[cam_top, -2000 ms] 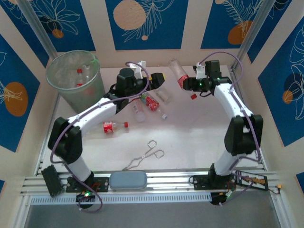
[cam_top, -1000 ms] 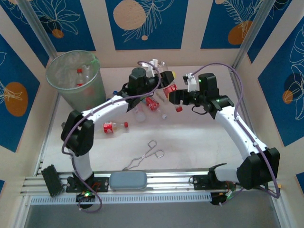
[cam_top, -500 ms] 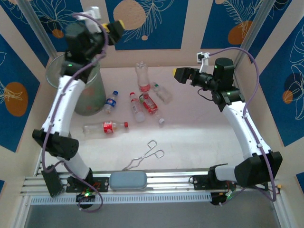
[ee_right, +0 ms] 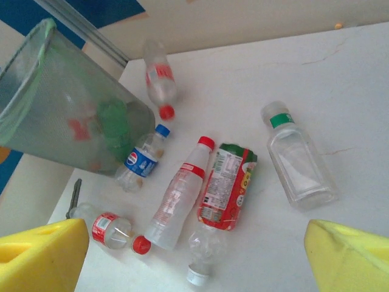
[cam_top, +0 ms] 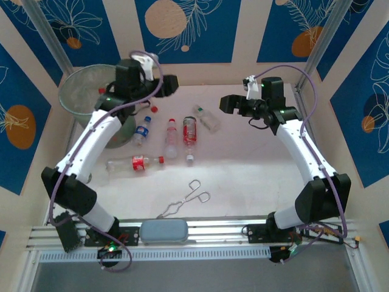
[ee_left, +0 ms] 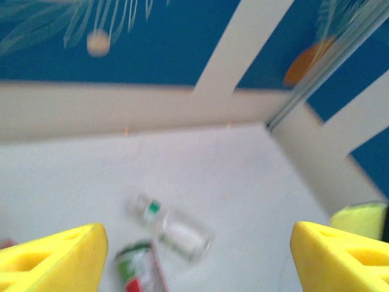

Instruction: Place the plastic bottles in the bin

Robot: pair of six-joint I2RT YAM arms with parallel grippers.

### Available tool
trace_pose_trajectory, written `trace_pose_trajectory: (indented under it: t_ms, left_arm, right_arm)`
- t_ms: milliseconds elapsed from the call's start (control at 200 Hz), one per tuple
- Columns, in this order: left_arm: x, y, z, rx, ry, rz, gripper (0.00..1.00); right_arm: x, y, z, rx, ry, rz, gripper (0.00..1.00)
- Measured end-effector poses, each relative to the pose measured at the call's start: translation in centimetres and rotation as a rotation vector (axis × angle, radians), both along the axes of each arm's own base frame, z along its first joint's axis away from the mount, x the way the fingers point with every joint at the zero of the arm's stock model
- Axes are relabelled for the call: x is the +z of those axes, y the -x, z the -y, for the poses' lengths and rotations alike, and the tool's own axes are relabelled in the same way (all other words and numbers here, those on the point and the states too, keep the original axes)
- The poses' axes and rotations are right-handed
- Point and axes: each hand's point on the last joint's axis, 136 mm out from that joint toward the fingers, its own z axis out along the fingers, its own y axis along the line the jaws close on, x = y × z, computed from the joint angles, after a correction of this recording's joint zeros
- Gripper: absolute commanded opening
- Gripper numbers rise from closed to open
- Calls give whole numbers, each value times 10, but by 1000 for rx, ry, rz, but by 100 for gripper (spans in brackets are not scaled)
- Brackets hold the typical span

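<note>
Left tool [ee_left: 199, 238] raised beside bin [cam_top: 78, 97], released; right tool [ee_right: 197, 234] released; clear red-labelled bottles [ee_right: 176, 201] lying flat.

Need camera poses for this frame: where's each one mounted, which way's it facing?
Top external: fixed above and behind the arm bases, looking down on the table; left arm, right arm, left gripper beside the bin, right gripper opposite.
Left wrist: on the left arm, facing the far right corner; yellow fingers at the bottom corners.
Right wrist: on the right arm, angled down and left at the plastic bottles and bin; yellow fingers at the bottom corners.
Shared: the green-capped bottle shows in all three.
</note>
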Motion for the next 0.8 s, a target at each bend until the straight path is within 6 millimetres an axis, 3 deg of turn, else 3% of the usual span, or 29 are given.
trace_pose_trajectory:
  t_ms: [75,180,325,390,565,795]
  left_arm:
    - [-26,5,6,1,-39,-51,85]
    - [-42,4,9,25,-73,-68,91]
    - [-62,-16,7,110,-126,-60,94]
    - [-77,-31,4,166,-156,-65,100]
    - [-125,-85,6,302,-284,-109,100]
    - [-159,-152,20,455,-390,-109,100]
  right_arm:
    - [-2,-3,-3,5,9,-1,91]
    - [-7,-9,-5,6,17,-10,91]
    - [-19,-15,-9,10,25,-38,91]
    - [-24,-17,-12,14,27,-46,91]
    - [-29,-22,-13,17,29,-50,91]
    - [-34,-32,-15,24,36,-54,90]
